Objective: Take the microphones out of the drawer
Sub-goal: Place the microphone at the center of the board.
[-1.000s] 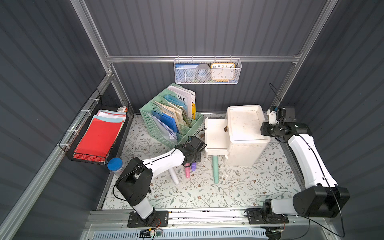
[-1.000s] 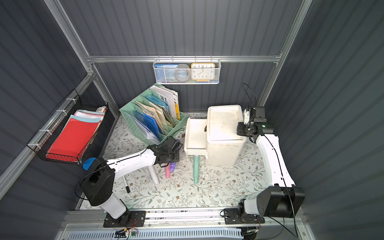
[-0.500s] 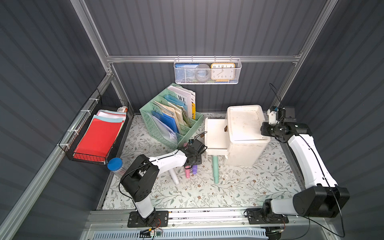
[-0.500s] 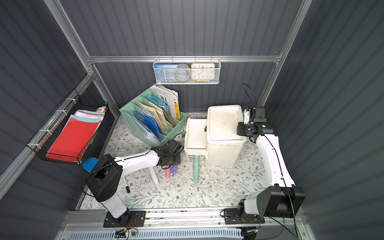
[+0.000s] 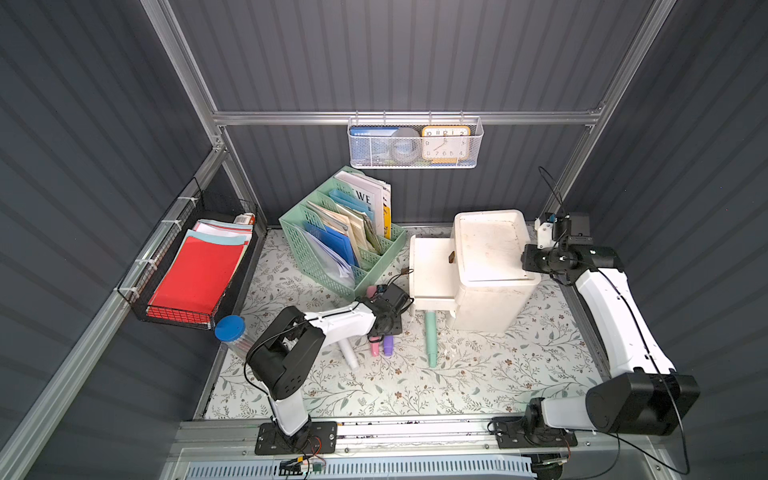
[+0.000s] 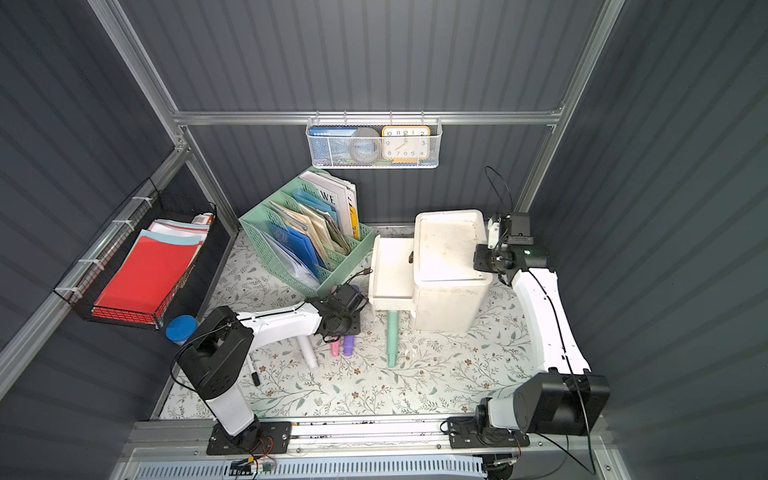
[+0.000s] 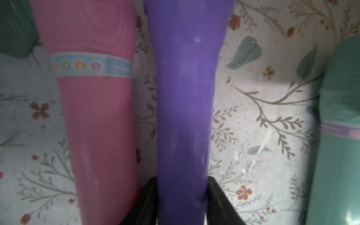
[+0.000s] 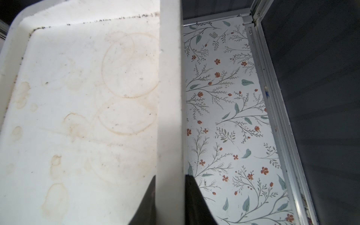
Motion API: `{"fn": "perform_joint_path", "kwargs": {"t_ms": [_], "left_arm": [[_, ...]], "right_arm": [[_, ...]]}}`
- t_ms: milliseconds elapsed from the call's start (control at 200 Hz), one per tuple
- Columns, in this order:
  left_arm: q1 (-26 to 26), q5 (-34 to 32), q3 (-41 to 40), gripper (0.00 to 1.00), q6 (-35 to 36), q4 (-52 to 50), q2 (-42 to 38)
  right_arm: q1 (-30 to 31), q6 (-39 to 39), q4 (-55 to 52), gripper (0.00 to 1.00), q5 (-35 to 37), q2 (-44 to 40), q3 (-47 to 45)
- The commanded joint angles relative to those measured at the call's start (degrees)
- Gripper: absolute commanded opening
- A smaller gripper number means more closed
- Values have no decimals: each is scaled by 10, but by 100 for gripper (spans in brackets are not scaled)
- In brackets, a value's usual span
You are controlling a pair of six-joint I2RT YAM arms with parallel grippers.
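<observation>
In a top view the purple microphone (image 5: 388, 345) lies on the floral desk (image 5: 498, 374), outside the pulled-out drawer (image 5: 430, 266), between a pink microphone (image 5: 375, 348) and a green microphone (image 5: 431, 338). In the left wrist view the left end effector (image 7: 182, 181) has its fingers (image 7: 148, 198) flanking the purple one; clamped or loose, I cannot tell. In the right wrist view the right end effector (image 8: 169, 177) is pinched on the cabinet (image 8: 169, 97) rim.

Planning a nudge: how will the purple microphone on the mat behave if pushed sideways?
The purple microphone looks rigid, glossy plastic, so probably slippery. Its round, tapered body may roll, though the pink microphone beside it likely blocks that side.
</observation>
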Motion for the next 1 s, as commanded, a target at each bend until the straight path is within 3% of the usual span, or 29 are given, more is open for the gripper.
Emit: {"fn": "perform_joint_path", "kwargs": {"t_ms": [0,295,560,695,775,930,990], "left_arm": [[0,1,4,45,-6,-37,6],[0,-23,53,52,7,-81,-25],[8,-95,151,53,60,-117,-57],[30,-100,199,51,85,-117,-62],[47,-84,216,42,87,-105,-62],[75,3,245,5,91,-59,-46],[76,31,265,0,97,-47,-31]], "right_arm": [[0,48,-70,2,-63,12,-35],[0,47,-70,2,-62,12,-34],[0,47,-69,2,-62,10,-37],[0,48,-68,2,-61,7,-37],[0,48,-69,2,-61,6,-38],[0,48,-68,2,-62,6,-40],[0,49,-69,2,-63,6,-40]]}}
